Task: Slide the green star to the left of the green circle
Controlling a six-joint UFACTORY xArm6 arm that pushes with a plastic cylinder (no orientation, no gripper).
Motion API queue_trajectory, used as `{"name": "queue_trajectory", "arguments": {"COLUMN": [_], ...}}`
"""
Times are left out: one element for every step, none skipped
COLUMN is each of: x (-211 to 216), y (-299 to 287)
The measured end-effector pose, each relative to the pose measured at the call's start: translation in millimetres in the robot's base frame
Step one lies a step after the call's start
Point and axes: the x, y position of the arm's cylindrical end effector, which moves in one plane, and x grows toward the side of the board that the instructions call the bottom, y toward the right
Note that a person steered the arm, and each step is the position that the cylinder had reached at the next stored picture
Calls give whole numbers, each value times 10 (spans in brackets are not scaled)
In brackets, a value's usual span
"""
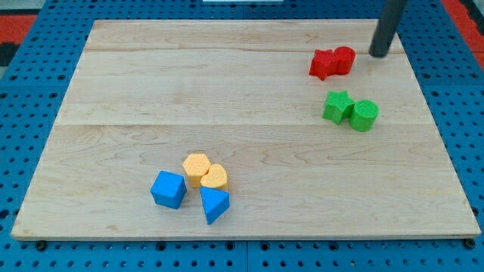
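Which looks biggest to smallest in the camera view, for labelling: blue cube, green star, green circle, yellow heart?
1. blue cube, though it sits nearer the view's bottom, so maybe just closer.
2. green star, green circle and yellow heart: too alike to rank.

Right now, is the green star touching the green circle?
Touching. The camera view shows the green star pressed against the green circle, no board visible between them.

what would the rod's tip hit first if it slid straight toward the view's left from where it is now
Most likely the red cylinder, just left of my tip at nearly the same height in the view, with a second red block touching it behind. Depth is hard to judge, so it might only graze.
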Motion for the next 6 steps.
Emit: {"name": "queue_trajectory", "arguments": {"x": [341, 341, 90, -79, -59, 14], "y": [-341, -227, -18, -37, -165, -581]}}
